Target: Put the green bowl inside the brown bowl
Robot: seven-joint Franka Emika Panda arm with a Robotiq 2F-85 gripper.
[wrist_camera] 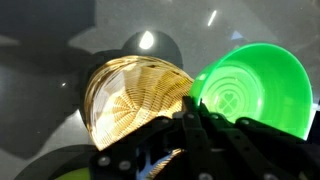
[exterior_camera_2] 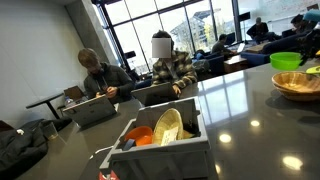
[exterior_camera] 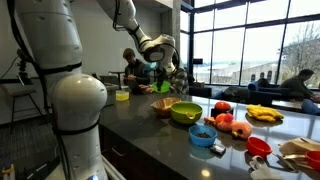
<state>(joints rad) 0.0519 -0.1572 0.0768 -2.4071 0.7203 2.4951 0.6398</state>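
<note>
My gripper (wrist_camera: 195, 102) is shut on the rim of the small bright green bowl (wrist_camera: 255, 85) and holds it in the air. In the wrist view the brown bowl (wrist_camera: 135, 95), woven-looking and tan, lies on the dark counter just below and to the left of the green bowl. In an exterior view the gripper (exterior_camera: 160, 78) holds the green bowl (exterior_camera: 161, 88) a little above the brown bowl (exterior_camera: 163, 106). The brown bowl also shows at the right edge of an exterior view (exterior_camera_2: 297, 85); the gripper shows in the top right corner there.
A large yellow-green bowl (exterior_camera: 185, 112) stands right beside the brown bowl. A blue bowl (exterior_camera: 202, 135), fruit (exterior_camera: 225, 122), bananas (exterior_camera: 264, 115) and a small yellow-green cup (exterior_camera: 122, 95) stand on the counter. A grey bin (exterior_camera_2: 160, 140) holds an orange bowl and a woven basket.
</note>
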